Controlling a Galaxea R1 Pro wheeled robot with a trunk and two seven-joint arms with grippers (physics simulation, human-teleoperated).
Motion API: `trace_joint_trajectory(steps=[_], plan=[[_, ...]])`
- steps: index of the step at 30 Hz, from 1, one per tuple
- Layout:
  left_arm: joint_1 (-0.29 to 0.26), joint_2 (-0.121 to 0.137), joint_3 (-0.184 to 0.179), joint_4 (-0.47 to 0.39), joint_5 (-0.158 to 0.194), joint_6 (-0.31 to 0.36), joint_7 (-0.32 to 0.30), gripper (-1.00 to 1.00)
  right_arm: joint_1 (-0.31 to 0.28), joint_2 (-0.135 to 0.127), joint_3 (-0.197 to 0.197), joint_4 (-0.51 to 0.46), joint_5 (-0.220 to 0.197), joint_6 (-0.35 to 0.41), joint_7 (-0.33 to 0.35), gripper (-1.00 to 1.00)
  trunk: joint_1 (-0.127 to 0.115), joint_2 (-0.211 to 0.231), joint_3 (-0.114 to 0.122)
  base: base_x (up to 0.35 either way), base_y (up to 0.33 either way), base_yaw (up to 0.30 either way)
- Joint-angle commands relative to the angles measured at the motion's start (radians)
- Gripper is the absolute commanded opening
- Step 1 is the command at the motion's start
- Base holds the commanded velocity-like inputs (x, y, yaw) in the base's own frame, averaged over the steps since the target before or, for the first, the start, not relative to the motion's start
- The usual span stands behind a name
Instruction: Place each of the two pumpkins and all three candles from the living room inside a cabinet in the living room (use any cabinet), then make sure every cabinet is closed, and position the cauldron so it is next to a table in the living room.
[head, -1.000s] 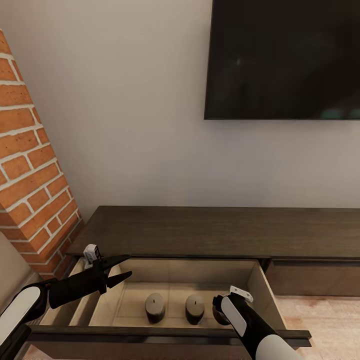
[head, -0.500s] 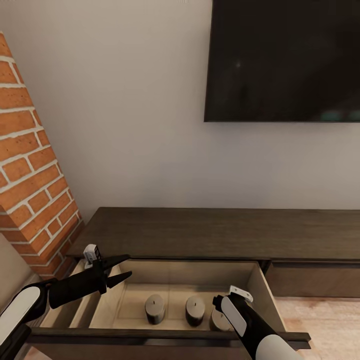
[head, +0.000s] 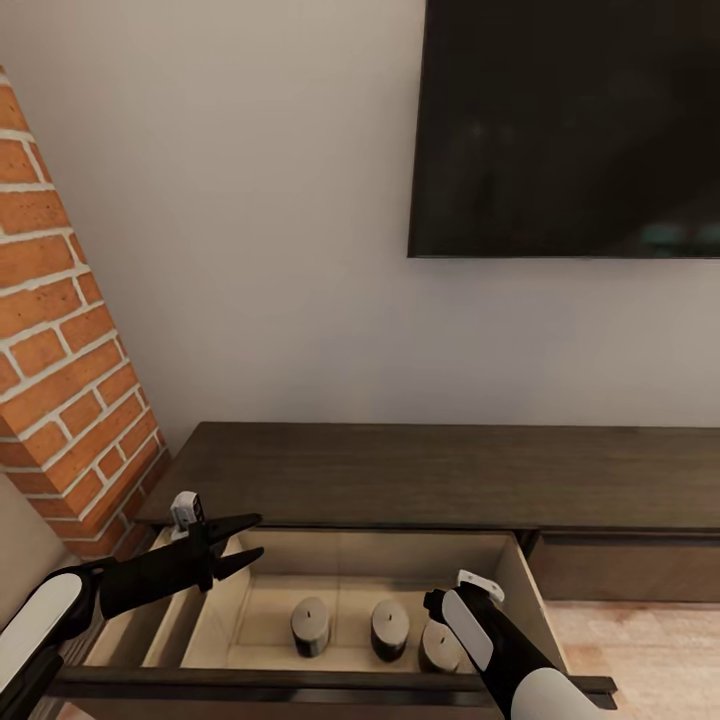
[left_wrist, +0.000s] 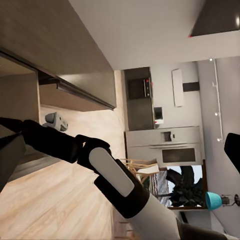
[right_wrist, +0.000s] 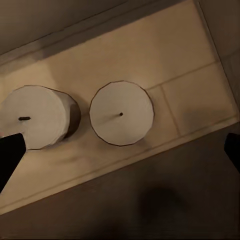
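Note:
The dark-brown cabinet (head: 430, 470) has one drawer (head: 527, 585) pulled out, pale beige inside. Three beige-grey candles stand upright in a row on its floor: left candle (head: 311, 627), middle candle (head: 390, 630) and right candle (head: 438, 648). My right gripper (right_wrist: 120, 155) hangs open above the drawer, its fingertips wide apart and holding nothing. Under it are two candle tops, one (right_wrist: 121, 113) centred and the other (right_wrist: 32, 116) off to the side. My left gripper (head: 255, 535) stands open over the drawer's left end, apart from the candles. The pumpkins, cauldron and table are out of view.
A black TV (head: 570, 120) hangs on the wall above the cabinet. The red-brick fireplace (head: 60, 350) stands close at the left. A shut drawer front (head: 630, 570) lies to the right, with wood floor (head: 640, 640) before it. The open drawer's front edge (head: 300, 685) is nearest me.
The third candle, earlier hidden under my right wrist, now stands free beside it. The whole picture has slid down a little as the camera moved. My left arm has stayed put.

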Motion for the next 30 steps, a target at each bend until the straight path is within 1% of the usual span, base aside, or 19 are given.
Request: trace_joint_trajectory(steps=[1,2,4,5,7,10,11,12,16,20,25,30], plan=[[-0.001,0.002,-0.001,0.001,-0.009,0.001,-0.007,1.0,-0.001,-0.001,0.004,-0.014,-0.008,0.018,-0.008,1.0,-0.004,0.007,0.002,0.0,0.0,0.0],[-0.001,0.003,-0.002,0.001,-0.008,0.001,-0.006,1.0,0.0,-0.001,0.004,-0.034,-0.008,0.033,-0.009,1.0,-0.008,0.014,0.005,0.0,0.0,0.0],[-0.001,0.005,-0.002,0.002,-0.008,0.001,-0.004,1.0,0.01,-0.002,0.003,-0.117,-0.009,0.077,-0.009,1.0,-0.016,0.028,0.012,0.0,0.0,0.0],[-0.001,0.005,-0.002,0.003,-0.008,0.001,-0.003,1.0,0.015,-0.003,0.003,-0.18,-0.009,0.118,-0.009,1.0,-0.019,0.035,0.015,0.0,0.0,0.0],[-0.001,0.006,-0.001,0.005,-0.008,0.001,-0.002,1.0,0.019,-0.005,0.002,-0.272,-0.009,0.192,-0.009,1.0,-0.027,0.049,0.021,0.0,0.0,0.0],[-0.001,0.007,0.0,0.011,-0.008,0.001,-0.002,1.0,0.018,-0.006,0.002,-0.334,-0.011,0.257,-0.009,1.0,-0.039,0.07,0.03,0.0,0.0,0.0],[-0.001,0.008,0.0,0.014,-0.008,0.001,-0.002,1.0,0.018,-0.007,0.002,-0.343,-0.012,0.27,-0.009,1.0,-0.042,0.077,0.034,0.0,0.0,0.0],[-0.001,0.017,0.001,0.018,-0.008,0.001,-0.002,1.0,0.018,-0.007,-0.003,-0.351,-0.012,0.281,-0.009,1.0,-0.046,0.084,0.037,0.0,0.0,0.0],[-0.001,0.046,0.0,0.023,-0.005,0.001,-0.003,1.0,0.018,-0.007,-0.048,-0.359,-0.021,0.295,-0.009,1.0,-0.062,0.112,0.049,0.0,0.0,0.0],[-0.001,0.051,-0.002,0.025,-0.004,0.001,-0.002,1.0,0.018,-0.006,-0.061,-0.355,-0.022,0.299,-0.006,1.0,-0.077,0.14,0.062,-0.038,0.0,0.0],[-0.001,0.051,-0.004,0.025,-0.004,0.001,-0.003,1.0,0.018,-0.006,-0.06,-0.355,-0.022,0.299,-0.005,1.0,-0.096,0.175,0.077,-0.24,0.0,0.0],[-0.001,0.049,-0.006,0.025,-0.004,0.001,-0.003,1.0,0.018,-0.005,-0.06,-0.355,-0.022,0.298,0.002,1.0,-0.115,0.21,0.093,-0.056,0.0,0.0]])
